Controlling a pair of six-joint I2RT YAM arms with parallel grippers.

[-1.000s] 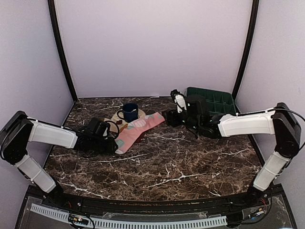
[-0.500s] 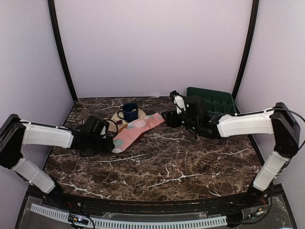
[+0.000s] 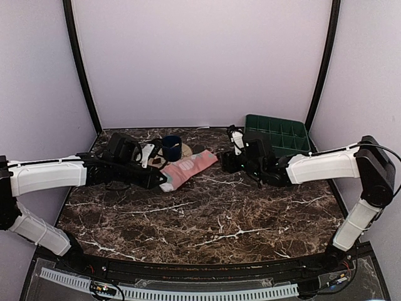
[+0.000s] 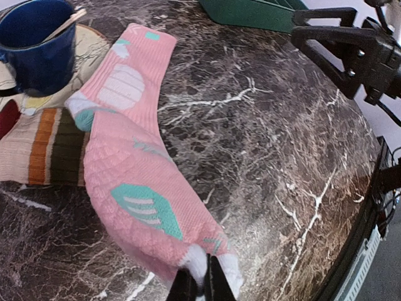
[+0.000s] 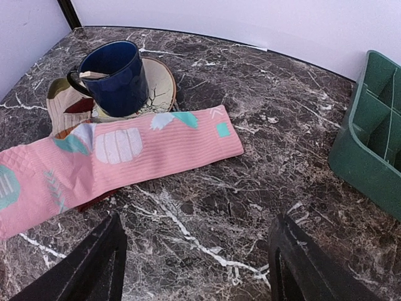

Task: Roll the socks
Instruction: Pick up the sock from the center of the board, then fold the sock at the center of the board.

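Two socks lie together at the far left of the marble bench (image 3: 219, 213), beside a blue mug (image 3: 170, 147). In the last second the left end effector (image 3: 161, 181) has gone from spread to clenched on the white toe tip of the pink sock (image 3: 190, 167). Its arm has also swung farther in, raising that end off the bench. This looks like the start of parting the socks before the roll: the toe is in hand, ready to be pulled away from the other sock, and nothing is rolled yet. The right end effector (image 3: 227, 164) hangs released just right of the cuff, touching nothing.

Only the left wrist view shows the pinch itself. It also shows the cream striped sock (image 4: 44, 150) lying partly under the pink one, next to the mug on its tan coaster (image 4: 94, 50). The right wrist view shows best that the cuff lies flat on the bench, with a green tray (image 5: 376, 138) off to the right.
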